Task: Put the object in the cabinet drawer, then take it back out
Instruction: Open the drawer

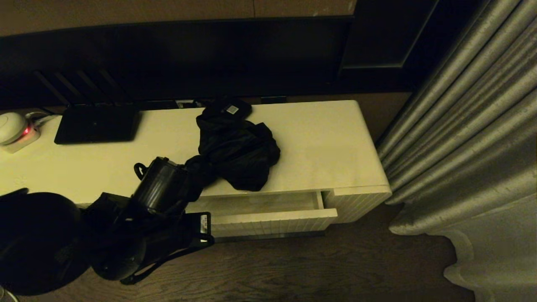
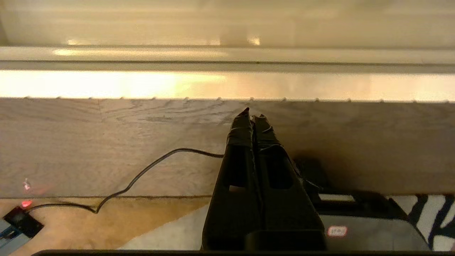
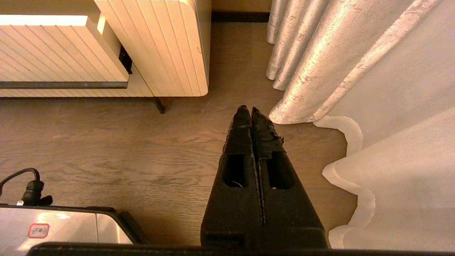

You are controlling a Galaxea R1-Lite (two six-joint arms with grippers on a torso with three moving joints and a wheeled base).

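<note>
While both grippers' jaws press together, the umbrella point(image 1: 237, 153) lies on the cream cabinet top point(image 1: 327, 142).

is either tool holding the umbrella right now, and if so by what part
Nothing is held. The left tool is shut on nothing above the floor in front of the drawer; the right tool is shut and empty too. The umbrella lies on the cabinet top.

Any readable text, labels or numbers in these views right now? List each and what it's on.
None can be read.
White label on the small black box on the cabinet top: too small.
Red-framed sticker on the robot's base, right wrist view: blurred.
Same kind of sticker, left wrist view: blurred.
White tag on the left arm, head view: too small.
</note>
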